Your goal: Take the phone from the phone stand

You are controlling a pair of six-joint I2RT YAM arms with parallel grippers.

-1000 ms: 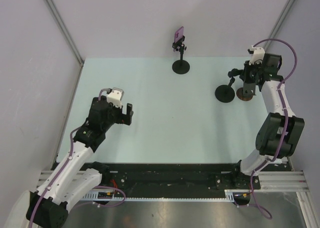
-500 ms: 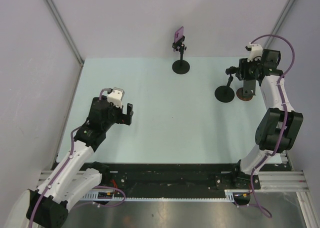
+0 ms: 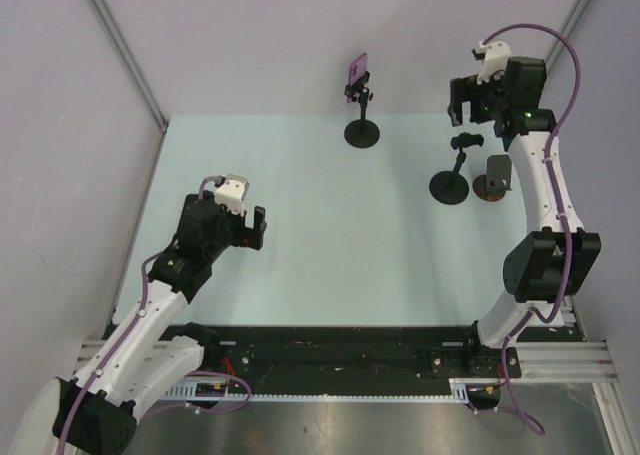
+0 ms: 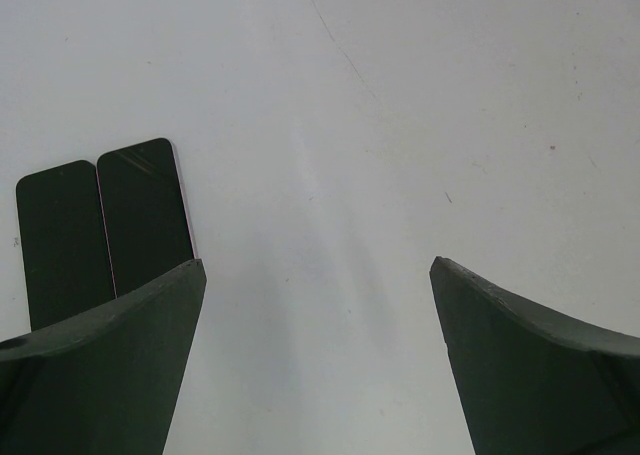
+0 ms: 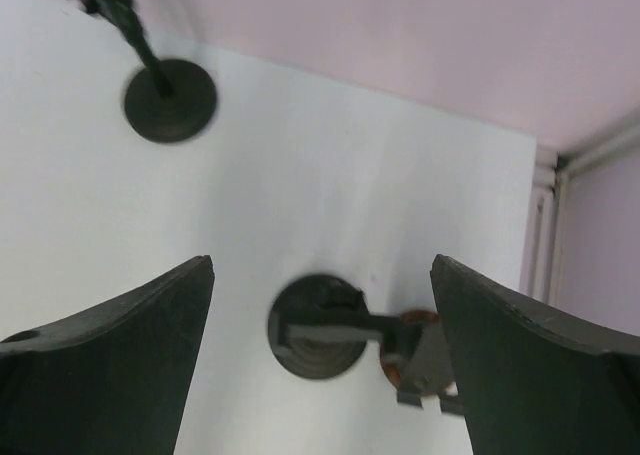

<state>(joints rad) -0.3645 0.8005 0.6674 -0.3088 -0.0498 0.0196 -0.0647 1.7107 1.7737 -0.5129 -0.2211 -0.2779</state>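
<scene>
A purple phone sits clamped at the top of a black phone stand at the back centre of the table. A second black stand stands to the right, and its clamp holds nothing. My right gripper hangs open above that second stand, which shows between the jaws in the right wrist view. My left gripper is open well above the table at the left. Nothing is between its fingers.
A dark grey flat piece on a brown disc rests just right of the empty stand. Two dark phones lie flat side by side on the table left of my left gripper. Grey walls close the back and both sides.
My right gripper has opened, risen and moved back and left from the grey piece on the brown disc, which stays on the table. The left arm has not moved.
</scene>
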